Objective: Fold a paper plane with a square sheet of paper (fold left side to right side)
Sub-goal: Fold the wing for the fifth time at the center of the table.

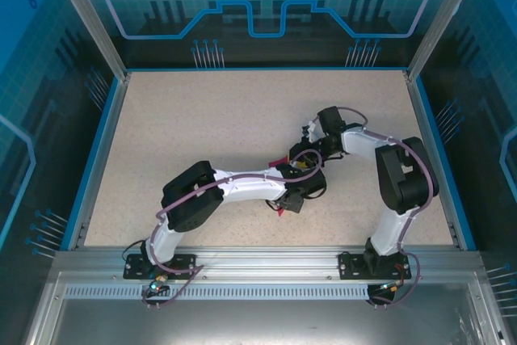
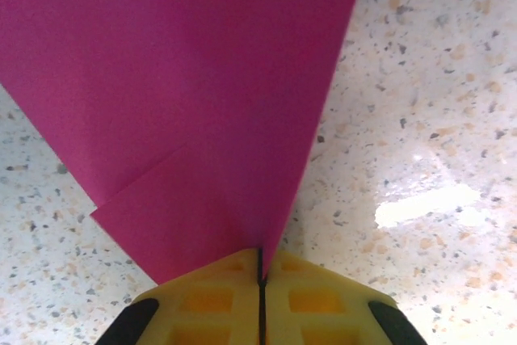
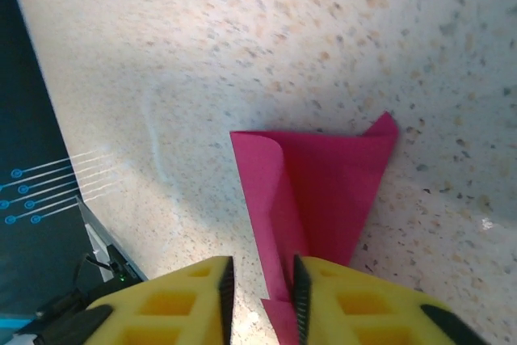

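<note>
The square sheet of paper [image 2: 202, 78] sits near the middle of the table [image 1: 202, 119], partly lifted and doubled over, its two layers showing offset edges in the left wrist view. The left gripper [image 2: 261, 262] has its jaws pressed together on one pointed corner of the sheet. The right gripper [image 3: 260, 284] hangs with its jaws apart, and an edge of the paper runs up by one finger; whether that edge lies truly between the fingers is hard to tell. The main risk is a skewed fold, since pressing now would likely crease the misaligned layers crooked. A pull by the left gripper could tear or crumple the thin corner, and the right jaws might close beside the paper.
</note>
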Controlling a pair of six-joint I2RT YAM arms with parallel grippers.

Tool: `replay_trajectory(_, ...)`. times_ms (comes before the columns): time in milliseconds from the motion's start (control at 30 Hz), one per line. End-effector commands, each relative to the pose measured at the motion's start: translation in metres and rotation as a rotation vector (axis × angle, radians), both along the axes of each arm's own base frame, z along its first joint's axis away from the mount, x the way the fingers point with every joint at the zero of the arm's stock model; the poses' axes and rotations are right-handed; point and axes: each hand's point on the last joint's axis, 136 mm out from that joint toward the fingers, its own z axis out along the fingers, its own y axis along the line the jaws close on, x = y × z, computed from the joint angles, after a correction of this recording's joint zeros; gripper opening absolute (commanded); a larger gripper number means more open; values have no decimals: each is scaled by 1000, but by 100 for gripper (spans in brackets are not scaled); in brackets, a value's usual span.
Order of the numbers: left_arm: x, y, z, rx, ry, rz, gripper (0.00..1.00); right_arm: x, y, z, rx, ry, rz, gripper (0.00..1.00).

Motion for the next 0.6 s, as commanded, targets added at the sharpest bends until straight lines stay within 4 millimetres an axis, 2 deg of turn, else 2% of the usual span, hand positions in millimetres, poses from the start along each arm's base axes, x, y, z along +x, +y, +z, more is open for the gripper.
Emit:
replay_trajectory(0,3,-8,17,-150,23,35,8,11,-21,30,-11,-130,-49,41)
replay_trajectory(133,7,-10,25,-253,40,40,7,10,-45,46,-18,-207,-111,61)
replay_trajectory(233,10,-14,32,-367,64,41,6,3,-62,48,-37,-230,-135,73)
replay_trajectory(433,18,-15,42,-568,136,46,5,-15,-76,39,-42,-242,-141,86)
replay_trajectory(567,22,-17,44,-700,180,29,5,-27,-74,32,-28,-238,-107,87)
